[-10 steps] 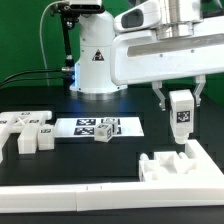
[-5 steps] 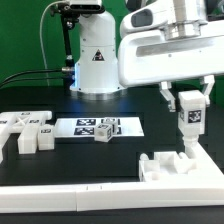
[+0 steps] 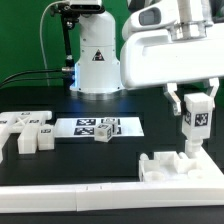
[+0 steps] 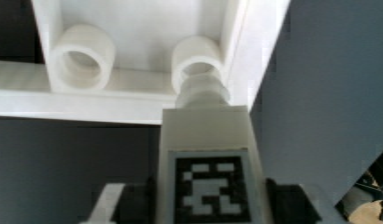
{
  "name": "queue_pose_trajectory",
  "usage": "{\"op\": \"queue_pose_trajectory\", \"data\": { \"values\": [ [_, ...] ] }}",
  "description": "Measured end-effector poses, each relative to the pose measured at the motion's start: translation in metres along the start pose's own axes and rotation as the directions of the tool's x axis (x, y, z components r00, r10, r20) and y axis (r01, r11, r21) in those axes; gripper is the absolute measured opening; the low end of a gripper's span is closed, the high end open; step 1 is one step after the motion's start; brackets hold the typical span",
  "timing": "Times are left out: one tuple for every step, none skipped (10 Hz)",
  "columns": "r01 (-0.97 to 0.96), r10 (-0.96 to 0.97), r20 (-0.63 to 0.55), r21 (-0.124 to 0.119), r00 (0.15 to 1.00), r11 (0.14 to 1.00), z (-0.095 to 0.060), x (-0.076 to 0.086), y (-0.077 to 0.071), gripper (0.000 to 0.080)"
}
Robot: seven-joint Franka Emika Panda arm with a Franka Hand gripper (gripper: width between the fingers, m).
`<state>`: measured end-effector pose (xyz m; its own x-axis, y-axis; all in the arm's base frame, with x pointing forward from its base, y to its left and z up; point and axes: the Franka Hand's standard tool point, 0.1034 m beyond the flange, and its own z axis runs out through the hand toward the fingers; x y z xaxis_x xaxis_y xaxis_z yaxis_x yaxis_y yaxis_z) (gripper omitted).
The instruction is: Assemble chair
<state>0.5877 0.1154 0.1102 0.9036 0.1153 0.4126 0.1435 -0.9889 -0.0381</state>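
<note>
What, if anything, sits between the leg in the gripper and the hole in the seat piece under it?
Nothing visible. The gripper holds the leg upright over the seat piece, and the wrist view shows its tip lined up with an open hole, with no other part between them.

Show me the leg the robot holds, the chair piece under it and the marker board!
Leg [image 3: 198, 119], exterior view, its tagged face.
Chair piece [image 3: 170, 171], exterior view, its front wall.
Marker board [image 3: 62, 126], exterior view, bare white end.
</note>
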Motion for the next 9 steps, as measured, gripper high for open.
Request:
{"op": "queue_pose_trajectory", "data": {
  "values": [
    [0.007, -0.007, 0.012, 0.002, 1.0, 1.0, 0.009, -0.007, -0.004, 0.0284],
    [0.016, -0.016, 0.01, 0.001, 1.0, 1.0, 0.013, -0.008, -0.003, 0.0284],
    [0.016, -0.016, 0.014, 0.0, 1.0, 1.0, 0.017, -0.01, -0.003, 0.0284],
    [0.018, -0.018, 0.018, 0.001, 1.0, 1.0, 0.02, -0.012, -0.004, 0.0284],
    [0.018, -0.018, 0.015, 0.001, 1.0, 1.0, 0.021, -0.012, -0.004, 0.0284],
    [0.02, -0.02, 0.001, 0.001, 1.0, 1.0, 0.022, -0.009, -0.005, 0.0284],
    [0.023, -0.023, -0.011, 0.001, 1.0, 1.0, 0.024, -0.007, -0.007, 0.0284],
    [0.023, -0.023, -0.018, 0.001, 1.0, 1.0, 0.025, -0.004, -0.008, 0.0284],
    [0.023, -0.023, -0.027, 0.0, 0.999, 1.0, 0.026, -0.002, -0.007, 0.0284]
  ]
}}
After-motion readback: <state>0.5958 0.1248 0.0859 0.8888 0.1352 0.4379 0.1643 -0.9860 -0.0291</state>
